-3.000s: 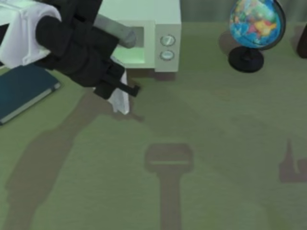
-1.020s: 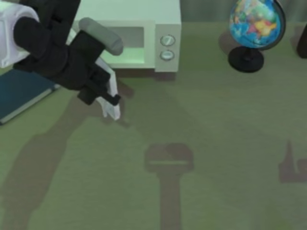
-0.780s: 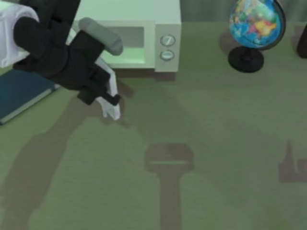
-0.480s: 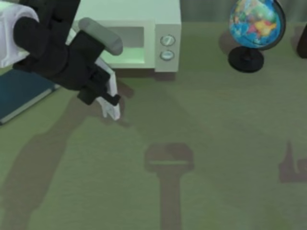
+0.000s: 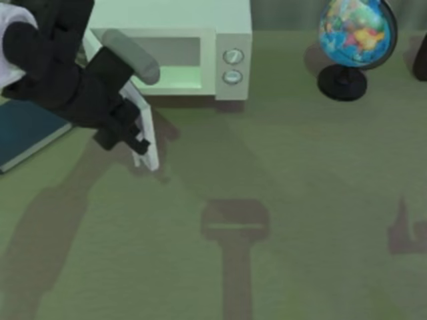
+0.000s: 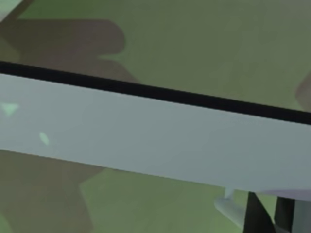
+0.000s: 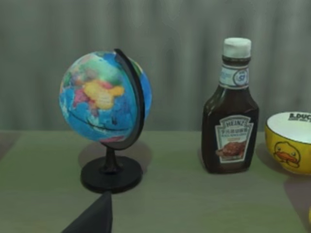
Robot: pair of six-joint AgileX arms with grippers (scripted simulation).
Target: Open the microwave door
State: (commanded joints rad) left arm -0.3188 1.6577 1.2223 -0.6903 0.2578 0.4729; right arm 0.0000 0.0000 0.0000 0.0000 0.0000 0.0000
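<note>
Late in the opening step, by the look of it. Gripping the door [image 5: 148,133] by its handle with the left claw [image 5: 139,142], at the left side of the bench [image 5: 300,200], a little nearer than the microwave [image 5: 200,17]. Probably at the handle on the door's outer side, without the panel between the fingers, though hard to confirm from above, with the black arm covering much of the contact. In the left wrist view, dark fingertips and a pale bit of the handle at the bottom right, and a pale band with a dark stripe along it, right across the picture: most likely the door, very close.

Found at the far left of the bench, the microwave, with the door standing out toward the near side, about square to the front, hinged at the left. Open enough to show the cavity [image 5: 175,60] beside the two knobs [image 5: 233,57].

Next, judging from this: pull on along the same arc around the hinge, toward the left, without forcing straight outward; then let go and lift clear. Some care needed near the book [image 5: 27,133] at the left.

No sign of the right arm from above; parked somewhere at the right, facing the globe [image 5: 353,30], a sauce bottle [image 7: 230,121] and a yellow bowl [image 7: 291,145].

Flat greenish bench of wood grain; grey curtain [image 7: 170,48] behind.
</note>
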